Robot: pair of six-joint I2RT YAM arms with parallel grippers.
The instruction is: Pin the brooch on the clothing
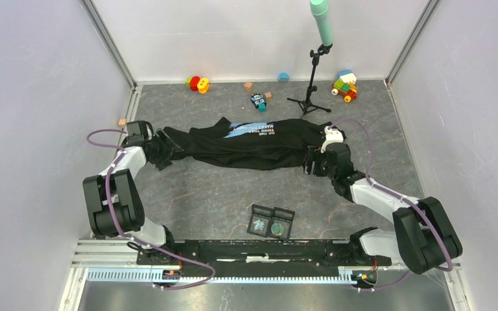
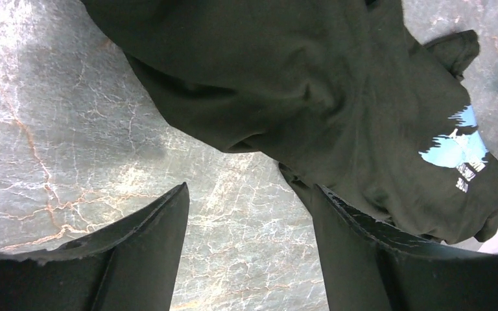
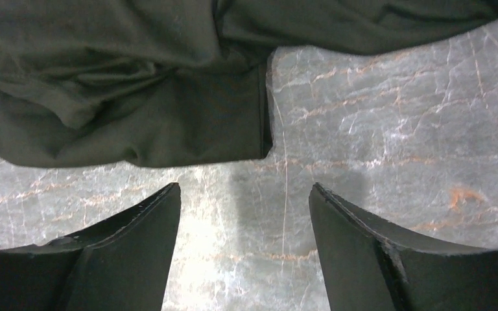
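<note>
The black T-shirt (image 1: 259, 146) lies bunched in a long strip across the middle of the table, its blue print and white lettering (image 1: 249, 129) facing up. My left gripper (image 1: 163, 148) is open at the shirt's left end. In the left wrist view the gripper (image 2: 249, 197) holds nothing, and the shirt (image 2: 311, 84) lies just past the right finger. My right gripper (image 1: 311, 163) is open at the shirt's right end. In the right wrist view the gripper (image 3: 243, 194) is empty, with the shirt's hem (image 3: 168, 123) just ahead. Two brooches (image 1: 258, 224) (image 1: 277, 227) sit in small black boxes near the front.
Colourful toy blocks (image 1: 198, 83) (image 1: 345, 85), a small toy (image 1: 259, 100), a blue cap (image 1: 283, 77) and a microphone stand (image 1: 311, 78) stand behind the shirt. A wooden cube (image 1: 122, 122) lies at the far left. Walls enclose the table.
</note>
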